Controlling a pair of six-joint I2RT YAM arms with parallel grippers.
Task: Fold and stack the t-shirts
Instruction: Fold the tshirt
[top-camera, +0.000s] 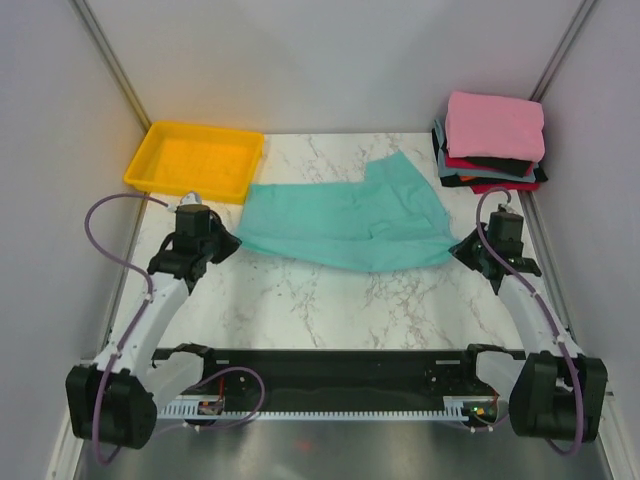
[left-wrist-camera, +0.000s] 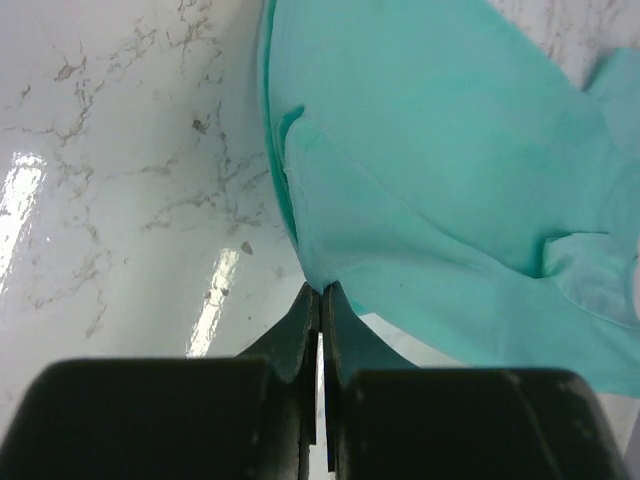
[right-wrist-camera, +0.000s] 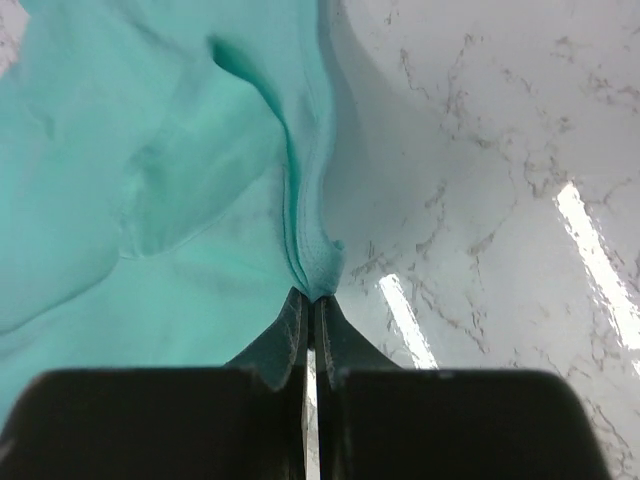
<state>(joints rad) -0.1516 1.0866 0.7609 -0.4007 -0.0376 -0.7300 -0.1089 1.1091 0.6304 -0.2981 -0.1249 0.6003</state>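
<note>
On a marble table (top-camera: 300, 300), a teal shirt (top-camera: 350, 215) lies spread at frame centre, with the left gripper (top-camera: 232, 243) and right gripper (top-camera: 459, 247) each clenched on an opposite edge of it, seemingly to stretch it flat for folding, while folded shirts (top-camera: 492, 140) sit stacked upper right.

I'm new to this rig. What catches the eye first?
A teal shirt lies spread across the middle of the table, pinched at either end by the left fingers and the right fingers. A stack of folded shirts, pink on top, sits far right; a yellow tray far left.

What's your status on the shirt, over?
Left gripper shut on teal shirt edge. Right gripper shut on opposite edge. Yellow tray close beside shirt.
</note>
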